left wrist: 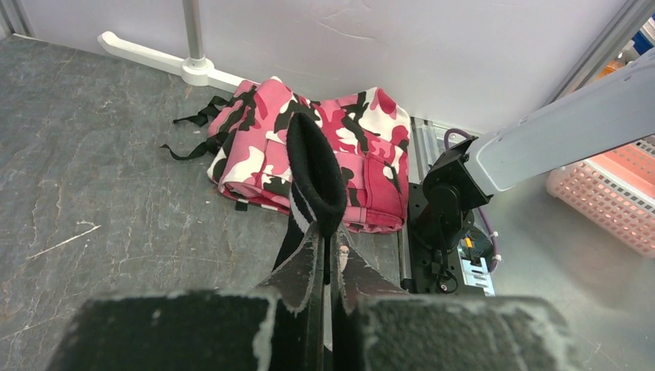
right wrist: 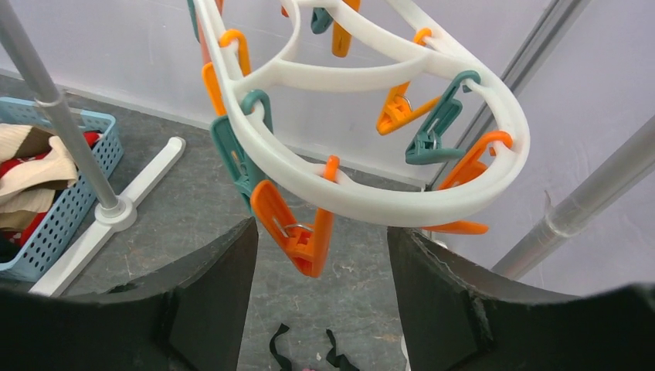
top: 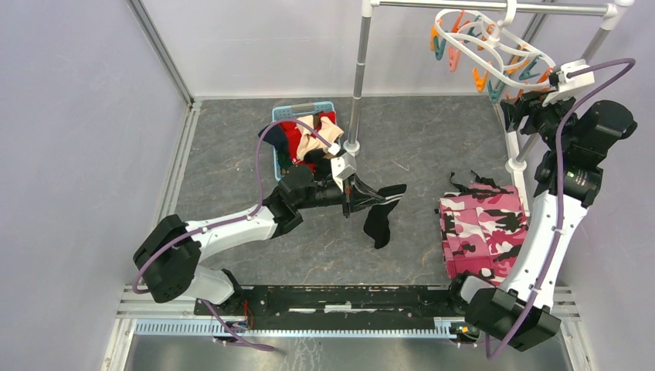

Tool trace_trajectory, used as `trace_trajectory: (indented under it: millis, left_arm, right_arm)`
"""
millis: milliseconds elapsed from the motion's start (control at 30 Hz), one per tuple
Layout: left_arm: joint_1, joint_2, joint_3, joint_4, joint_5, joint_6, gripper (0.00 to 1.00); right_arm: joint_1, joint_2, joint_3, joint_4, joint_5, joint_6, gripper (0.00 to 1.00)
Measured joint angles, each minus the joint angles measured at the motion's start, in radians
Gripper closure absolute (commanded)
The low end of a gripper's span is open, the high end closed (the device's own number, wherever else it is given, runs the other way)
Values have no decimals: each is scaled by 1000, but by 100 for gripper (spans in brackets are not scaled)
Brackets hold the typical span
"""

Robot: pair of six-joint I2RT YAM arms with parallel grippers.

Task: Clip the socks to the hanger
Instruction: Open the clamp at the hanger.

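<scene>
My left gripper is shut on a black sock with white stripes, which droops toward the floor at mid-table. In the left wrist view the black sock sticks up from between the pressed fingertips. More socks, red and beige, lie in the blue basket. The white oval hanger with orange and teal clothespins hangs from the rail at top right. My right gripper is open just below the hanger ring, with an orange clothespin hanging between its fingers, untouched.
A pink camouflage cloth lies on the floor at right, by the right arm. The silver rack's pole and its white foot stand beside the blue basket. White walls close in the back and sides. A pink basket sits beyond the right arm.
</scene>
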Motion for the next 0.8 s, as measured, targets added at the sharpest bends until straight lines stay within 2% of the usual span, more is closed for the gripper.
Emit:
trace_trajectory:
  millis: [800]
  left_arm:
    - [14,3,0,28,42,-34,98]
  right_arm:
    - [58,58,50,13,90,14,43]
